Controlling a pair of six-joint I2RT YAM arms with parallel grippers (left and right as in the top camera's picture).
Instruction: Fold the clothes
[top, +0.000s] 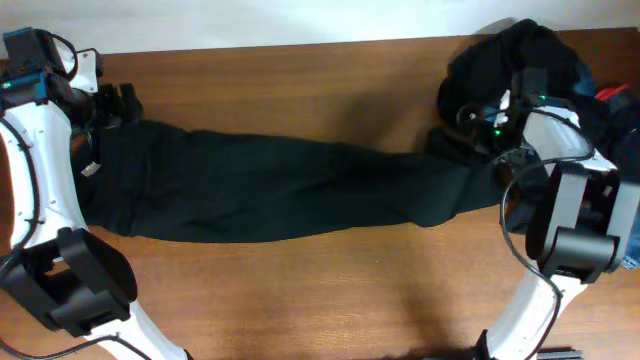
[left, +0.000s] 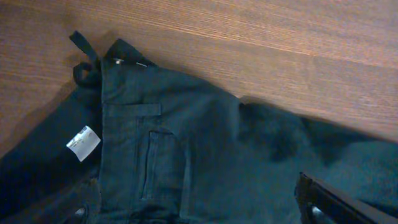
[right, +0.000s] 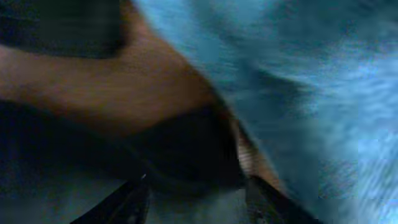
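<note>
Long black trousers (top: 270, 190) lie stretched across the table, waist at the left and leg ends at the right. My left gripper (top: 115, 100) hovers over the waist. In the left wrist view its fingers (left: 199, 211) are spread wide and empty above the back pocket (left: 158, 158) and a white label (left: 83, 142). My right gripper (top: 490, 145) is at the leg ends beside a pile of dark clothes (top: 510, 60). The right wrist view is blurred. There the fingers (right: 196, 202) are apart, with dark fabric (right: 186, 155) lying between them and blue denim jeans (right: 323, 93) to the right.
The wooden table (top: 300, 80) shows bare behind and in front of the trousers. Blue denim (top: 632, 240) and a red piece (top: 615, 93) lie at the right edge next to the dark pile. Both arm bases stand at the front corners.
</note>
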